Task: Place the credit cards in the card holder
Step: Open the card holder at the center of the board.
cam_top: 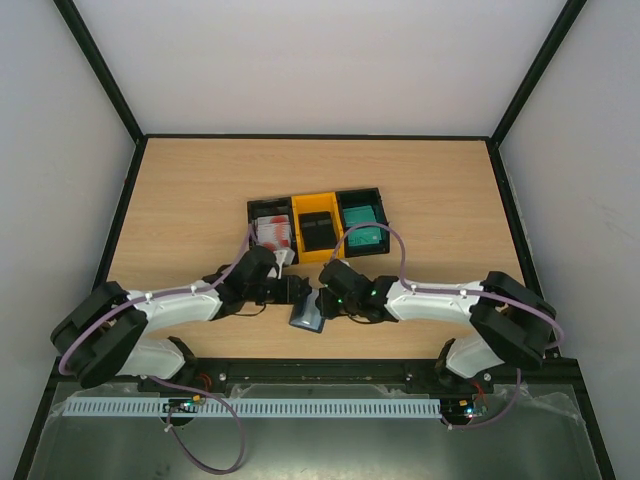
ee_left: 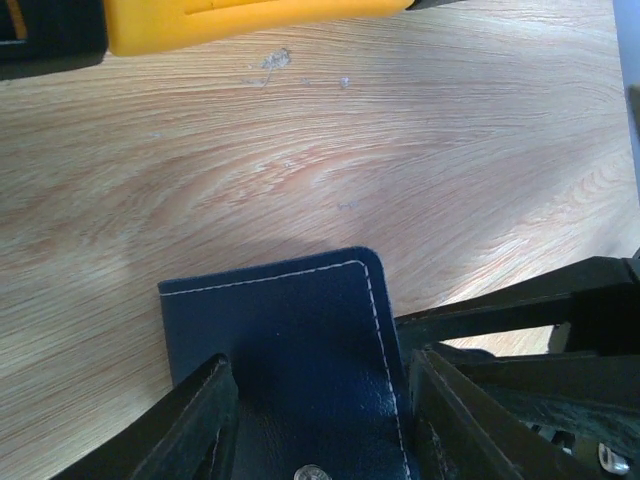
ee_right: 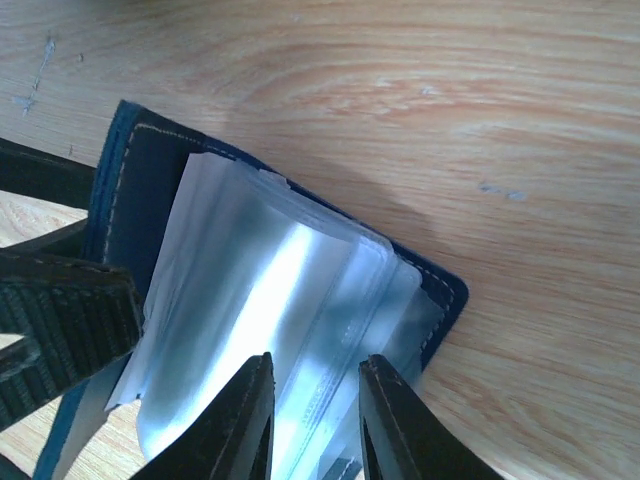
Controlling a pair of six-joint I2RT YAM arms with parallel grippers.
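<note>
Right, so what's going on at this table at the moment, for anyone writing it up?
Two robot arms are working on an open navy card holder at the near middle of the table. The left claw is closing on its cover. The right claw straddles its clear plastic sleeves; whether it pinches them is unclear. The credit cards lie stacked in three bins behind, and none seems loaded yet.

A robot lab cell. 2 arms [cam_top: 180, 303] are bolted to a wood surface [cam_top: 200, 190], boxed in by blank white walls [cam_top: 320, 60] on a black frame [cam_top: 98, 65], cables [cam_top: 395, 243] exposed.
</note>
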